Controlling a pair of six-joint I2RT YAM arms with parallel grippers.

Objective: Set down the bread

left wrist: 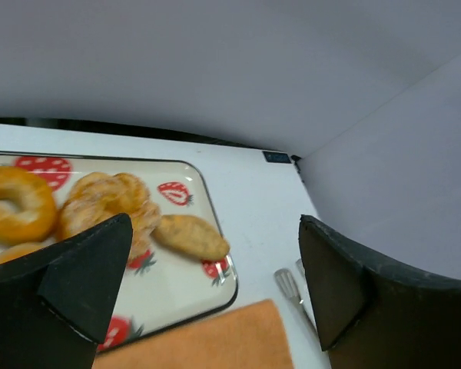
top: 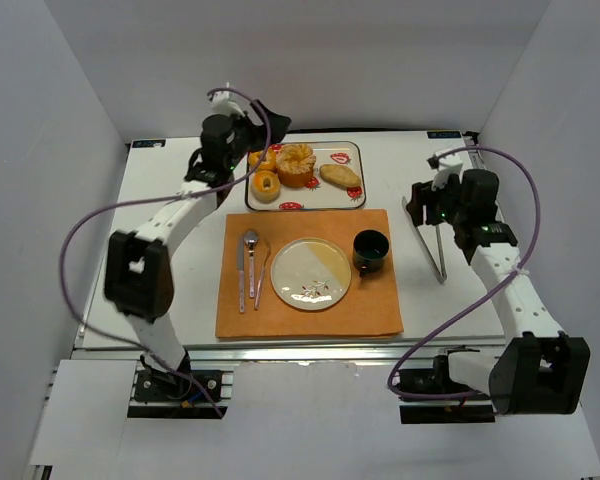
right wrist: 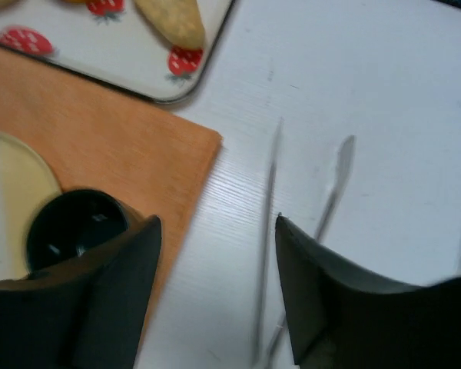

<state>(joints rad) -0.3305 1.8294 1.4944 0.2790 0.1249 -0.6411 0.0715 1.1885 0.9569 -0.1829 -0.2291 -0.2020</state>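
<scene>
A strawberry-print tray (top: 350, 196) at the table's back holds several breads: two ring doughnuts (top: 266, 186), a frilly bun (top: 296, 164) and an oblong bread roll (top: 340, 176). The roll also shows in the left wrist view (left wrist: 190, 236) and the right wrist view (right wrist: 173, 21). A cream plate (top: 311, 273) lies empty on the orange mat (top: 305, 318). My left gripper (top: 248, 132) is open and empty above the tray's left end. My right gripper (top: 428, 205) is open and empty over metal tongs (top: 434, 247), right of the mat.
A knife (top: 241, 272) and spoon (top: 251, 258) lie on the mat left of the plate. A dark cup (top: 371, 250) stands at the plate's right. White walls enclose the table on three sides.
</scene>
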